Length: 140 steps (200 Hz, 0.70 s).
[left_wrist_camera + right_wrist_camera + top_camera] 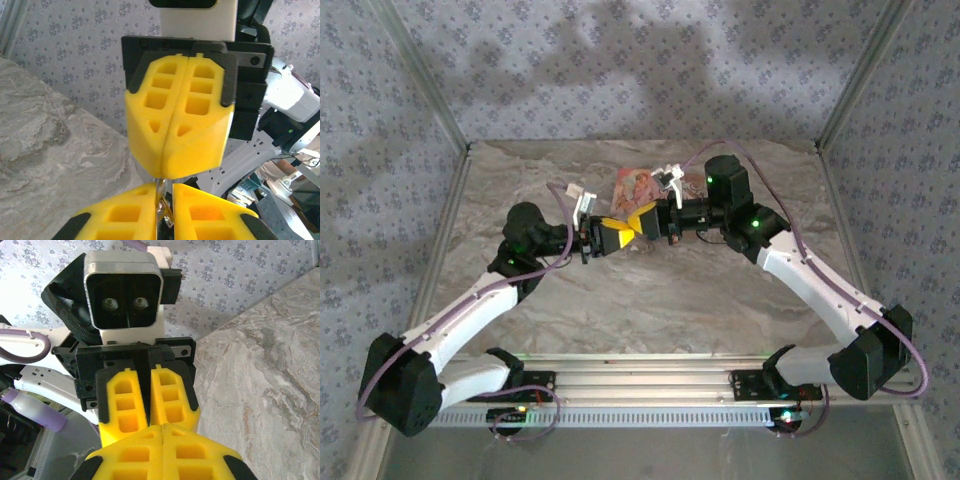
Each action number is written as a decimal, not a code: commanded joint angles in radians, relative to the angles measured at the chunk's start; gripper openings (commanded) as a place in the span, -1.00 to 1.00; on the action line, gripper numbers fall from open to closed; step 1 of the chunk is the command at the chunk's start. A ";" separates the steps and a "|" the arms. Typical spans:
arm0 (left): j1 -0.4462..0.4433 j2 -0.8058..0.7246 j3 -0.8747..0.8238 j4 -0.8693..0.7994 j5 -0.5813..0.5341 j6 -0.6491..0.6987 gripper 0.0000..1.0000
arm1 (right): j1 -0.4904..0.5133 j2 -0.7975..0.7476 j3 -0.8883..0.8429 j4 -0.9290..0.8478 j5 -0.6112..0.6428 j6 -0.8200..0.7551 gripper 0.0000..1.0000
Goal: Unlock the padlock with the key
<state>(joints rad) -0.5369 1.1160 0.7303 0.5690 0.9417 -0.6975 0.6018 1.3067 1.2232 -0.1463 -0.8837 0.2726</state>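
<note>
Above the middle of the table, my two yellow-fingered grippers meet tip to tip. A thin metal key (160, 192) with a brassy ring (169, 217) stands between the fingers of my left gripper (167, 187), which have closed to a narrow slit around it. The key's upper end runs into the seam of my right gripper (167, 172), whose fingers are pressed together. From above, the left gripper (610, 237) and right gripper (646, 222) touch at their tips. In the right wrist view, my right gripper (163, 429) is shut, facing the left gripper (150, 412). The padlock is hidden.
A pinkish-orange flat item (634, 185) lies on the marble table (650, 300) just behind the grippers. Patterned walls with metal frame posts (430, 95) enclose the table on three sides. Purple cables (820, 265) loop along both arms.
</note>
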 commanded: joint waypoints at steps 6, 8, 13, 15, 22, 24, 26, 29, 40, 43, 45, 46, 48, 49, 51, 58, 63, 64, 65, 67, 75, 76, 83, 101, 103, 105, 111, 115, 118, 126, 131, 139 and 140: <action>-0.007 -0.001 0.029 -0.003 -0.009 0.020 -0.49 | 0.000 -0.026 -0.013 0.023 0.019 0.008 -1.00; -0.006 -0.002 0.027 -0.003 -0.009 0.020 -0.45 | -0.002 -0.027 -0.013 0.023 0.020 0.008 -1.00; -0.006 -0.003 0.027 -0.004 -0.012 0.020 -0.38 | -0.002 -0.029 -0.014 0.024 0.020 0.008 -1.00; -0.006 -0.002 0.027 -0.005 -0.012 0.020 -0.36 | -0.002 -0.029 -0.014 0.025 0.021 0.008 -1.00; -0.006 -0.004 0.026 -0.006 -0.012 0.022 -0.33 | -0.002 -0.031 -0.015 0.027 0.022 0.008 -1.00; -0.006 -0.004 0.026 -0.006 -0.013 0.022 -0.33 | -0.002 -0.031 -0.016 0.028 0.021 0.008 -1.00; -0.006 -0.004 0.026 -0.006 -0.012 0.022 -0.32 | -0.002 -0.031 -0.016 0.028 0.021 0.008 -1.00; -0.006 -0.004 0.026 -0.007 -0.012 0.023 -0.33 | -0.002 -0.031 -0.016 0.027 0.020 0.008 -1.00; -0.007 -0.004 0.026 -0.006 -0.010 0.024 -0.40 | -0.002 -0.031 -0.016 0.030 0.017 0.011 -1.00; -0.005 -0.004 0.026 -0.005 -0.009 0.024 -0.44 | -0.002 -0.031 -0.016 0.030 0.016 0.011 -1.00; -0.006 -0.004 0.026 -0.004 -0.009 0.024 -0.46 | -0.002 -0.031 -0.016 0.031 0.017 0.011 -1.00; -0.005 -0.004 0.026 -0.003 -0.008 0.024 -0.47 | -0.002 -0.031 -0.016 0.031 0.017 0.011 -1.00; -0.006 -0.003 0.027 -0.004 -0.008 0.024 -0.50 | -0.002 -0.031 -0.016 0.031 0.017 0.011 -1.00; -0.005 -0.003 0.027 -0.004 -0.008 0.024 -0.51 | -0.002 -0.030 -0.016 0.031 0.015 0.012 -1.00; -0.005 -0.004 0.027 -0.004 -0.008 0.025 -0.53 | -0.002 -0.029 -0.016 0.032 0.015 0.012 -1.00; -0.006 -0.004 0.029 -0.004 -0.006 0.026 -0.61 | -0.002 -0.029 -0.016 0.033 0.014 0.013 -1.00; -0.006 -0.003 0.029 -0.004 -0.006 0.027 -0.66 | -0.001 -0.029 -0.016 0.034 0.013 0.014 -1.00; -0.005 -0.002 0.029 -0.004 -0.005 0.027 -0.68 | -0.001 -0.029 -0.016 0.033 0.013 0.014 -1.00; -0.005 -0.002 0.028 -0.004 -0.005 0.027 -0.69 | -0.001 -0.030 -0.016 0.034 0.012 0.014 -1.00; -0.006 -0.002 0.029 -0.004 -0.005 0.027 -0.71 | -0.001 -0.028 -0.017 0.034 0.011 0.014 -1.00; -0.006 -0.002 0.030 -0.003 -0.003 0.028 -0.79 | 0.000 -0.027 -0.017 0.036 0.011 0.016 -1.00; -0.005 -0.002 0.029 -0.004 -0.003 0.028 -0.80 | 0.000 -0.028 -0.017 0.037 0.011 0.016 -1.00; -0.006 -0.002 0.030 -0.004 -0.001 0.027 -0.86 | 0.000 -0.029 -0.019 0.038 0.011 0.017 -1.00; -0.005 -0.002 0.029 -0.004 -0.001 0.028 -1.00 | 0.001 -0.029 -0.020 0.043 0.009 0.020 -1.00; -0.006 -0.002 0.029 -0.004 -0.001 0.027 -1.00 | 0.001 -0.029 -0.020 0.043 0.009 0.020 -1.00; -0.005 -0.002 0.028 -0.004 -0.002 0.028 -1.00 | 0.001 -0.029 -0.020 0.043 0.009 0.020 -1.00; -0.006 -0.002 0.028 -0.007 -0.005 0.029 -1.00 | 0.001 -0.029 -0.022 0.044 0.008 0.022 -1.00; -0.006 -0.003 0.027 -0.010 -0.007 0.029 -1.00 | 0.001 -0.029 -0.022 0.045 0.009 0.022 -1.00; -0.006 -0.003 0.027 -0.012 -0.010 0.029 -1.00 | 0.001 -0.030 -0.022 0.046 0.010 0.022 -1.00; -0.006 -0.002 0.026 -0.017 -0.011 0.032 -1.00 | 0.001 -0.032 -0.022 0.048 0.011 0.023 -1.00; -0.006 -0.002 0.025 -0.019 -0.013 0.034 -1.00 | 0.001 -0.031 -0.022 0.050 0.011 0.025 -1.00; -0.005 -0.003 0.026 -0.022 -0.014 0.036 -1.00 | 0.001 -0.032 -0.022 0.055 0.012 0.028 -1.00; -0.006 -0.004 0.025 -0.023 -0.014 0.036 -1.00 | 0.001 -0.033 -0.022 0.054 0.012 0.027 -1.00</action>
<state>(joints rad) -0.5369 1.1168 0.7315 0.5495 0.9268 -0.6777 0.6006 1.2995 1.2064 -0.1360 -0.8719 0.2844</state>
